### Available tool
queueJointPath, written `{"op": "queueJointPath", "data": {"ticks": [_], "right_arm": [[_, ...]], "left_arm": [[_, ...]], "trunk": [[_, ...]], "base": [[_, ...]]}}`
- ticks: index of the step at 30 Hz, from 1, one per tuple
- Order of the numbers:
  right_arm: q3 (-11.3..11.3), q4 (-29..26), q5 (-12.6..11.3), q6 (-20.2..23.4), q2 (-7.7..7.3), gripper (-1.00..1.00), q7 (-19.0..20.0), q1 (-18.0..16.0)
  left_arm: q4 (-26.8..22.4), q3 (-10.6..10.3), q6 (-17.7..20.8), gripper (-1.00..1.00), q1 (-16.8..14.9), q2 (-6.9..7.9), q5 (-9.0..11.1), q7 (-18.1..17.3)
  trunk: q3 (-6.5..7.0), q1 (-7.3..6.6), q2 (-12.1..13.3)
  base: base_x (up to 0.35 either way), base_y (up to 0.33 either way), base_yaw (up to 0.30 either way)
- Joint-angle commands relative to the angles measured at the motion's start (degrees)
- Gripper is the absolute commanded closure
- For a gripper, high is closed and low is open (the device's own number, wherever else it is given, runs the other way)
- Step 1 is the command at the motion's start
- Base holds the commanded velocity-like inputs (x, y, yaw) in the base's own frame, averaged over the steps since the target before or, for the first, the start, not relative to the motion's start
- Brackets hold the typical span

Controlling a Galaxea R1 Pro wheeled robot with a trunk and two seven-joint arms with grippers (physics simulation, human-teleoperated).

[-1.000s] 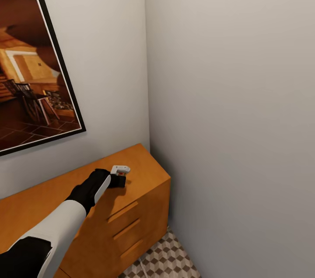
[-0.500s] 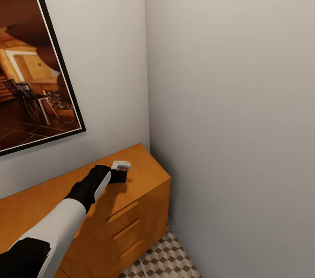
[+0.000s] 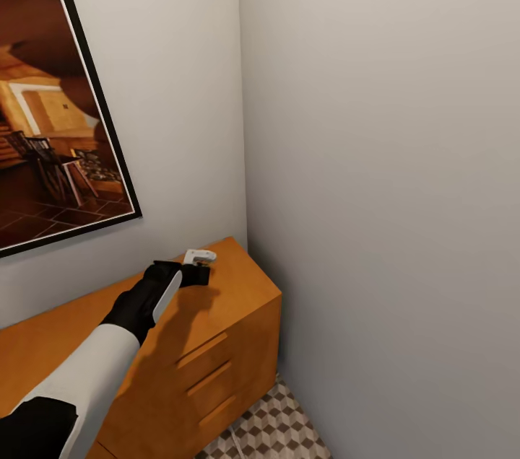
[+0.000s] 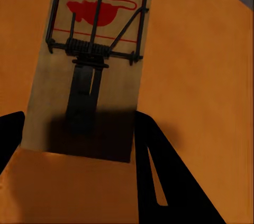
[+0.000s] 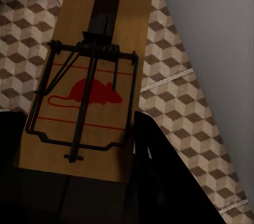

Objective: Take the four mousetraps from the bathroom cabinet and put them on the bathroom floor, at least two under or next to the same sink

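Note:
My left gripper hovers over the right end of the orange-brown cabinet, shut on a mousetrap. In the left wrist view this mousetrap is a brown board with dark wire and a red mouse print, its near end between the black fingers above the cabinet top. My right gripper is shut on a second mousetrap, held above the cube-patterned bathroom floor. The bathroom sink is out of view.
A large framed picture hangs on the wall behind the cabinet. A plain grey wall closes the corner right beside the cabinet's end. A narrow strip of tiled floor shows below the drawer fronts.
My left gripper has risen off the cabinet top and moved toward the back wall, carrying the mousetrap with it. The view itself has not shifted.

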Motion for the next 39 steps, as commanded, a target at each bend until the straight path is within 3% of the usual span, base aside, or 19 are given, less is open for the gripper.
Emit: {"op": "queueJointPath", "data": {"ticks": [1,16,39], "right_arm": [[0.32,0.07,0.21,-0.11,0.02,1.00,-0.36,-0.06],[0.32,0.07,0.21,-0.47,-1.14,1.00,-0.44,-0.06],[0.32,-0.02,0.21,-0.55,-0.72,1.00,-0.44,-0.06]], "left_arm": [[-0.77,-0.23,0.51,1.00,-0.05,0.24,0.26,0.23],[-3.14,-0.28,3.70,1.00,-0.05,0.82,0.32,0.23],[-2.06,-0.32,3.71,1.00,0.27,0.74,0.32,0.23]], "trunk": [[-0.13,0.04,-0.12],[-0.13,0.04,-0.12],[-0.13,0.04,-0.12]], "base": [[0.000,0.000,0.000],[-0.016,0.000,0.000],[-0.321,0.000,0.000]]}}
